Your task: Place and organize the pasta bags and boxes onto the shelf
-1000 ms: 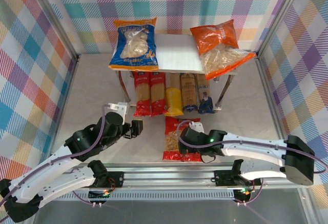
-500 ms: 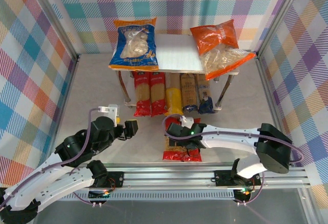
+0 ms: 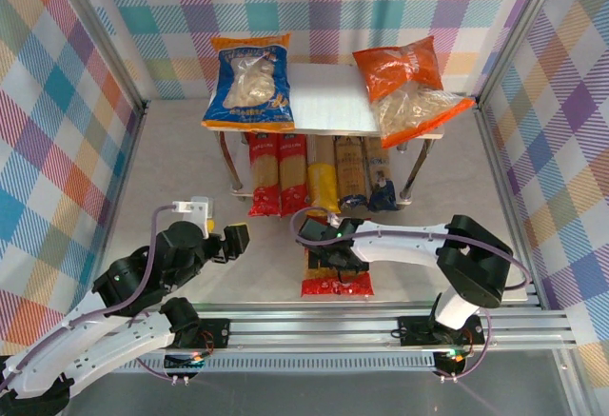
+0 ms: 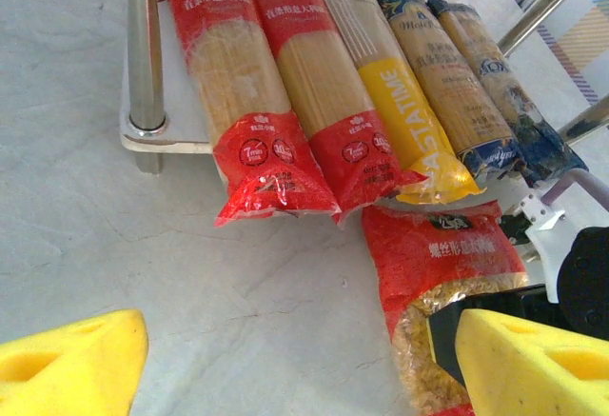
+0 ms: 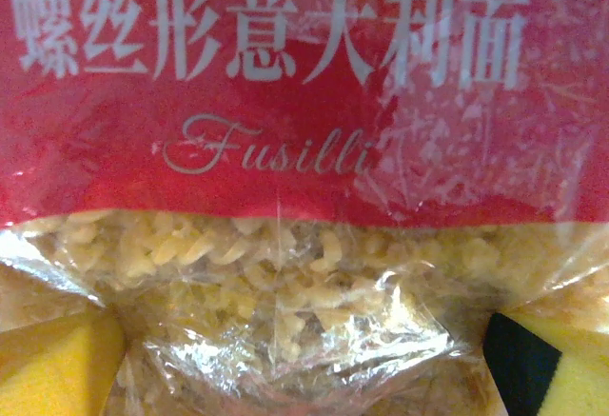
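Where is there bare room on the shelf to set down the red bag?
The top board is bare in its middle, between the blue-and-orange bag and the orange bag. The lower board is crowded: five spaghetti packs lie side by side across it. The table is bare left of the shelf legs, likely room for a hand.

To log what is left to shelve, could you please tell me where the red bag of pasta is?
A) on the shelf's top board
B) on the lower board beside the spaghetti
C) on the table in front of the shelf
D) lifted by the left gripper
C: the red bag lies on the table just in front of the shelf, off both boards.
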